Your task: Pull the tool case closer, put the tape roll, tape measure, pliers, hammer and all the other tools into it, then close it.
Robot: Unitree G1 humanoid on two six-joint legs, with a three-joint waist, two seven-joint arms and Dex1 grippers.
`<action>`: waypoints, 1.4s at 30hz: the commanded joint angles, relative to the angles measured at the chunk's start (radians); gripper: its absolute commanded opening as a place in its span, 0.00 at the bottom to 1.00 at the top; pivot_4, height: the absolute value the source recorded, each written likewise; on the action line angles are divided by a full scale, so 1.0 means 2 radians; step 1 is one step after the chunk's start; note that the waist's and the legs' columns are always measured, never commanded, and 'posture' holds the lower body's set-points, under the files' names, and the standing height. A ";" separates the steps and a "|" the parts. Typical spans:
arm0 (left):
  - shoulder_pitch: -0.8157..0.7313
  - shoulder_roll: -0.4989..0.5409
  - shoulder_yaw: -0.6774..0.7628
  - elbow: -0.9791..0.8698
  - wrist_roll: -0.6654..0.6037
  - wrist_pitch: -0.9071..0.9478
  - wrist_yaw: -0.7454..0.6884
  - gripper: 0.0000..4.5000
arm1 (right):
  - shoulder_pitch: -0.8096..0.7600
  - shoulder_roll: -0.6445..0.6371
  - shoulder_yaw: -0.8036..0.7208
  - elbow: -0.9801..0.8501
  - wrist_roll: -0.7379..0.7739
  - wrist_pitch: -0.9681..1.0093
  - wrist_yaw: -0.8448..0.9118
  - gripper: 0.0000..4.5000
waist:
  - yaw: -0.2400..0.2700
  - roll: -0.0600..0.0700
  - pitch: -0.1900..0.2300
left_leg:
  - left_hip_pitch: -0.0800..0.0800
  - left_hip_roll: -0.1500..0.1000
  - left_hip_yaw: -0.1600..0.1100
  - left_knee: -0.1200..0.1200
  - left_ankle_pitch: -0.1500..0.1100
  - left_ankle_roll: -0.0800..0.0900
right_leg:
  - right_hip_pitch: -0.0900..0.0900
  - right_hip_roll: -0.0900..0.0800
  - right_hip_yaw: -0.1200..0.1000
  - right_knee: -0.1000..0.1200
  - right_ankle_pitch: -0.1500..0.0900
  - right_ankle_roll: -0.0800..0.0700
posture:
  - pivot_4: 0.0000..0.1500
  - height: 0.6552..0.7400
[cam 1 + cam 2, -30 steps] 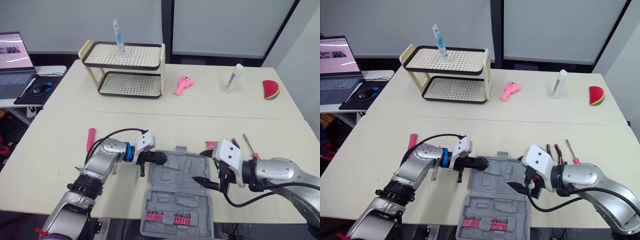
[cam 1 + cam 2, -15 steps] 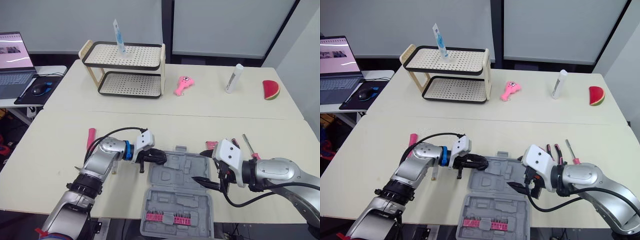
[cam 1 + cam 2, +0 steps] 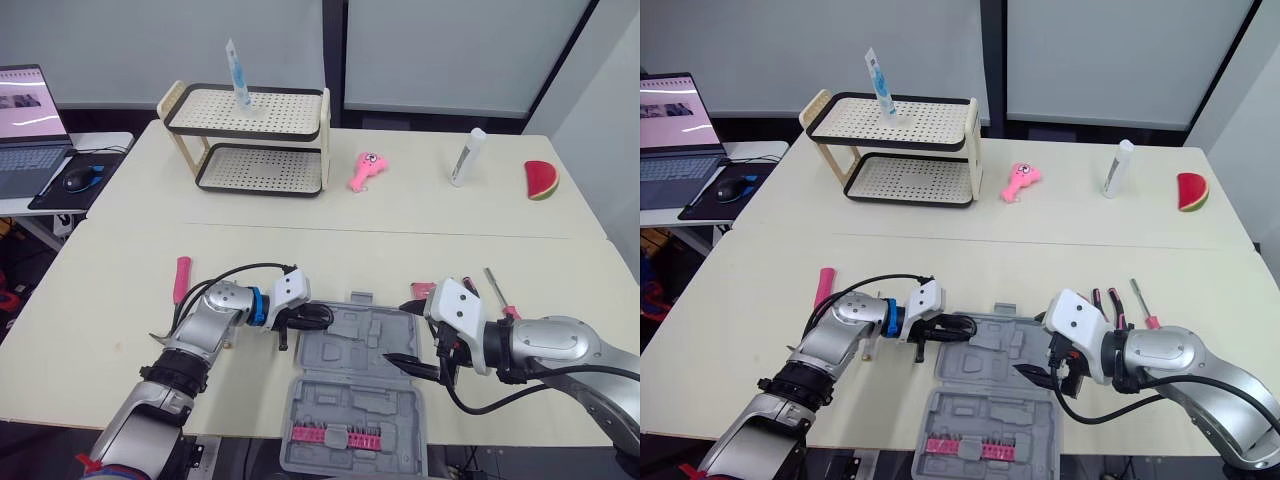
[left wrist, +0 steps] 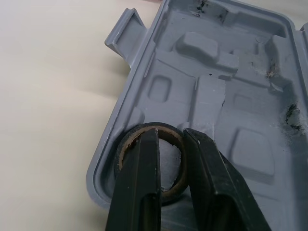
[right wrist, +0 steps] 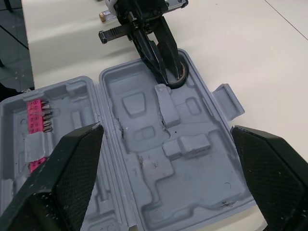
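Over the table (image 3: 110,300), in the head views, the left end effector (image 3: 312,319) is seen at the left edge of the open case (image 3: 350,395), while the right end effector (image 3: 396,332) is spread wide above it. From the left wrist, the tape roll (image 4: 124,147) is seen with its wall loose between the parted fingers, one finger apparently through the core, at the case's corner. From the right wrist, the same loosened grip is seen. The roll is judged light, stiff and slick-faced, so its wall is best gripped.

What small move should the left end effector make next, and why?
Probably open the left end effector further and let go: the tape roll it has just loosened its grip on already sits low in a corner of the open tool case.
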 commanded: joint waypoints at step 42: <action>0.433 0.179 0.463 -0.126 -0.156 0.112 0.070 1.00 | 0.381 0.046 -0.386 0.168 -0.114 -0.307 0.145 1.00 | 0.000 -0.003 -0.003 | 0.003 0.001 0.002 -0.001 0.000 0.000 | 0.002 -0.001 0.001 -0.001 -0.001 -0.001 | 1.00 0.94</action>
